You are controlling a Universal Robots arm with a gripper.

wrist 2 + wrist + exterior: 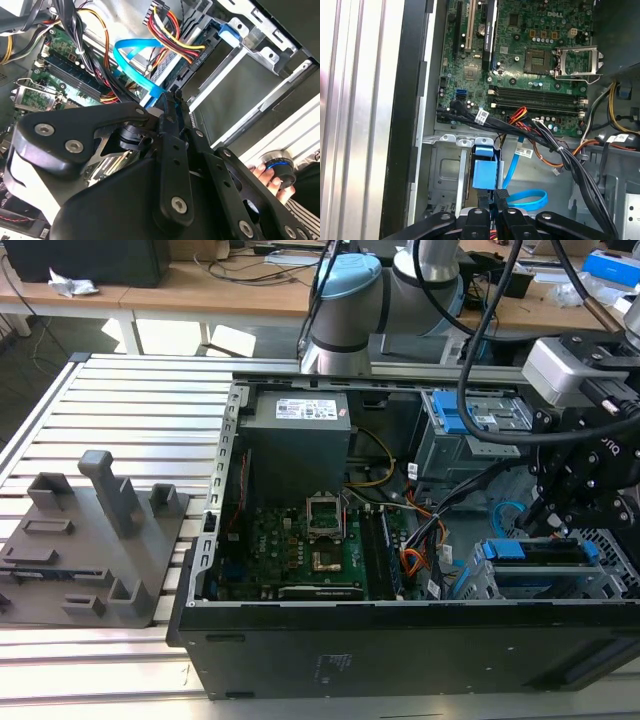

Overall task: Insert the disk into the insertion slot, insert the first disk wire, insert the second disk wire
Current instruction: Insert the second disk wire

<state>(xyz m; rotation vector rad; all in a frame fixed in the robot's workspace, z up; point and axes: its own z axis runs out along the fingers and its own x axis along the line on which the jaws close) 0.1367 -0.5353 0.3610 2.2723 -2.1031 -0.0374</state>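
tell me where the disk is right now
In the exterior view, the disk sits at the right end of the open computer case, inside the insertion slot, directly below the pincer and right of the motherboard.

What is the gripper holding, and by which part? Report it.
The gripper appears shut on the blue wire. It pinches the black connector at the wire's end between its fingertips.

carrier [484, 172]: bright blue | motherboard [530, 55]: green | claw [492, 212]: black | cage [540, 585]: grey
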